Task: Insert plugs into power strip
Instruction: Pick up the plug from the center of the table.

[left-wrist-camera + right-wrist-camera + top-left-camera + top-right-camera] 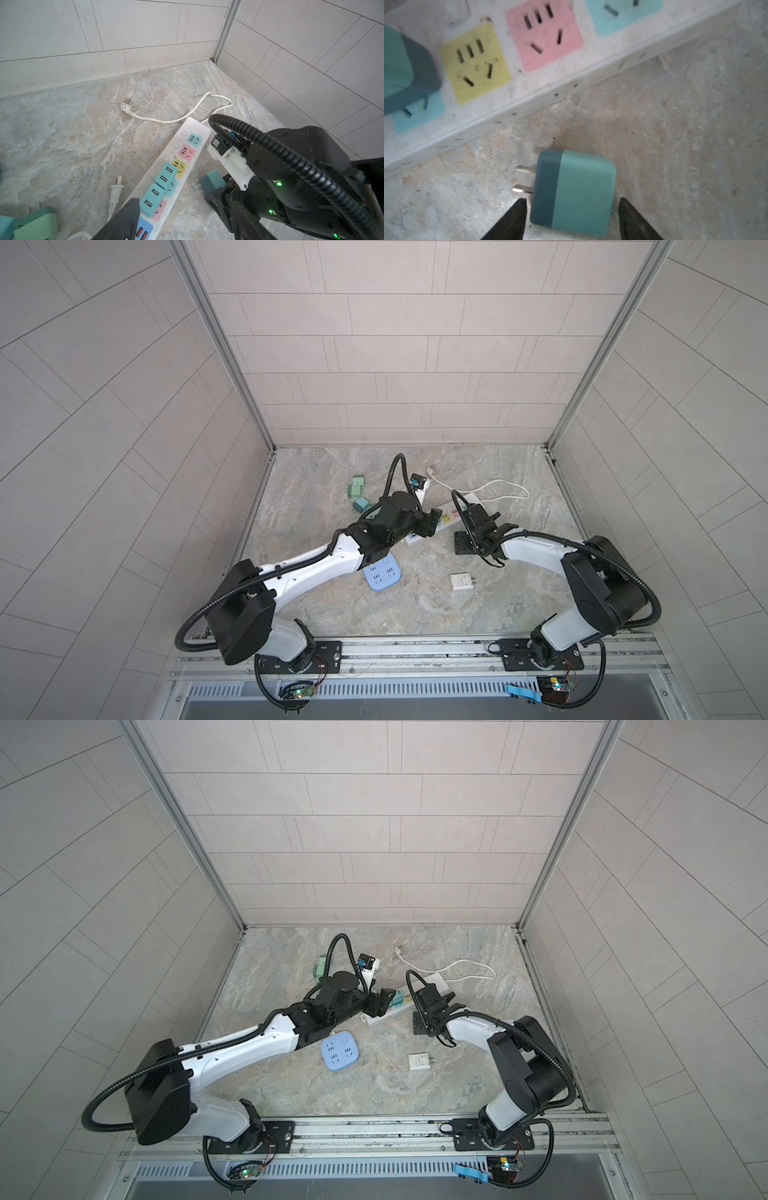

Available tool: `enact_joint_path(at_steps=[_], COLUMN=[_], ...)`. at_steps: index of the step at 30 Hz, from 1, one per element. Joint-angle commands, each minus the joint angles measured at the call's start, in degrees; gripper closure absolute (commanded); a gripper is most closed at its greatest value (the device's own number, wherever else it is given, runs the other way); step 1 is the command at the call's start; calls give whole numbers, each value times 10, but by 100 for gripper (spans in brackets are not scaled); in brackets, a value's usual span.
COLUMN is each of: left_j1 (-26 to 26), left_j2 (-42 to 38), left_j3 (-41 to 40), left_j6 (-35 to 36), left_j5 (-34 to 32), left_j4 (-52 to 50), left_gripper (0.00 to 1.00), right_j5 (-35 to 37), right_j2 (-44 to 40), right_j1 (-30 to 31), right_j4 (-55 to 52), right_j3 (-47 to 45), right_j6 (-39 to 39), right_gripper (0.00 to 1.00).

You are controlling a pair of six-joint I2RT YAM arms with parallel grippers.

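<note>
Strip [200, 127] holds 2 plugs [166, 175]; left claw [431, 522] released, right claw [572, 200] released astride loose plug [583, 180]

Robot test cell on a lab bench, not a home. Tile-print wall panels [374, 344] box in the space beyond and to both sides of the left gripper [430, 522] and right gripper [482, 524]. The panels are joined by bare aluminium corner posts [222, 344]. A marble-print tabletop [332, 614] lies under both grippers. Behind them, the arm bases [536, 655] bolt to an aluminium rail [415, 649]. Just past the rail are exposed circuit boards [299, 693] with lights on and a slotted vent strip [395, 689].
</note>
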Motion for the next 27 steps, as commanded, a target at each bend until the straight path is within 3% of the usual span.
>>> enact_joint_path(at_steps=[1,7,11,14,22,27], left_j1=[3,5,7,10,75,109], left_j2=[-10,-7,-8,-9,-27,-73], left_j3=[-4,-3,-1,-1,4,5], left_j6=[-7,-7,-10,-18,-112,-132], left_j5=[4,6,8,15,113,146], left_j4=[10,9,6,6,-4,-22], left_gripper=[24,24,24,23,23,23], right_j5=[44,80,91,92,96,98], right_j2=[23,31,26,25,-103,-212], right_j1=[8,10,17,19,33,78], right_j4=[-27,-38,-36,-34,-17,55], right_j3=[20,20,14,13,-7,-38], right_j6=[8,6,3,-3,-83,-204], right_gripper=[32,54,60,72,73,72])
